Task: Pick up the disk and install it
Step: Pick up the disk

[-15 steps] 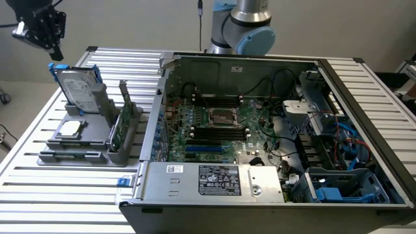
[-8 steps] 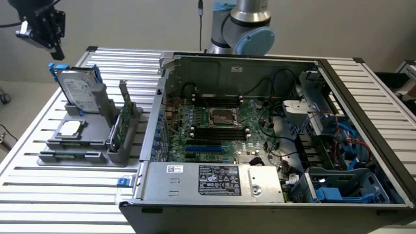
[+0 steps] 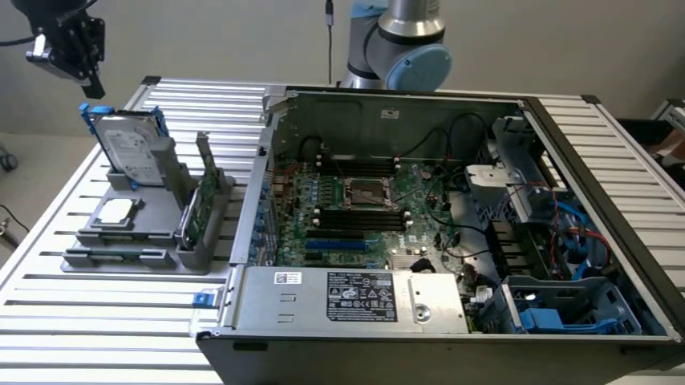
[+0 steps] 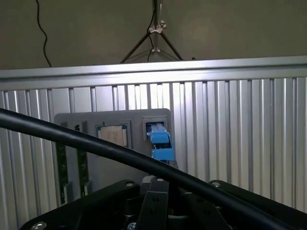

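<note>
Black and pressed together with nothing between them, the fingers of the gripper hang in the air at the far corner of the table on the exterior view's left, above the disk and clear of it. The gripper tilts a little, with its tips pointing down toward the parts holder. One arm is at work. Its grey joint with a pale blue cap rises behind the computer case at the far side. In the wrist view the closed gripper looks down on the disk, whose blue carrier edge shows just beyond the fingertips, and one thick black cable crosses in front. There is one disk. It stands upright on its edge in a slot at the far end of the grey holder, with its white label showing and the blue carrier framing its top and sides. The holder also keeps one square silver chip lying flat near its middle and one thin green card standing on edge along the side nearest the case. One case lies open on the slatted aluminium table, to the exterior view's right of the holder, with one motherboard and one silver power supply box inside.
</note>
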Controlling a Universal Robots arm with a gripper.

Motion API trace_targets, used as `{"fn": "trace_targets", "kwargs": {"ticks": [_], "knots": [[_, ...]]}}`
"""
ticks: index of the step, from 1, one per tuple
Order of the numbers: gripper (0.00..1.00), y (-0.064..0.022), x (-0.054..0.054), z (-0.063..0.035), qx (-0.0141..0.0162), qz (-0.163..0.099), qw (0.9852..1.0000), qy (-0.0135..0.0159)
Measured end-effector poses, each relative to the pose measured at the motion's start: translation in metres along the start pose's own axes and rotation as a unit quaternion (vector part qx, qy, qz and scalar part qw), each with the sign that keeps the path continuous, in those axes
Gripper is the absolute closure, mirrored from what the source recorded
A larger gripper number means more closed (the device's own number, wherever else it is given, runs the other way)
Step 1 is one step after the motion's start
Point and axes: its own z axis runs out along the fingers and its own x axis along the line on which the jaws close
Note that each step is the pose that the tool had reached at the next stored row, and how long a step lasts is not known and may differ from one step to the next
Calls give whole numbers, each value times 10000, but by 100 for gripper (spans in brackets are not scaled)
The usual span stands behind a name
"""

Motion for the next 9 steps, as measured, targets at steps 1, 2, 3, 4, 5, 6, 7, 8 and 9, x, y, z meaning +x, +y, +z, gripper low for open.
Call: {"fn": "trace_targets", "kwargs": {"ticks": [1, 2, 3, 4, 5, 6, 7, 8, 9], "knots": [[89, 0, 0, 0, 3, 0, 10000, 1], [89, 0, -1, 1, 7, 1, 10000, 2], [89, 1, -1, 3, 13, 1, 10000, 1], [89, 1, -1, 4, 17, 1, 10000, 1], [88, 1, -1, 6, 21, 1, 10000, 1], [88, 1, -1, 9, 25, 0, 10000, 1], [82, 1, -1, 14, 31, 0, 10000, 0], [76, 0, -1, 22, 37, -1, 10000, 0], [70, 0, -1, 29, 41, -2, 10000, 0]]}}
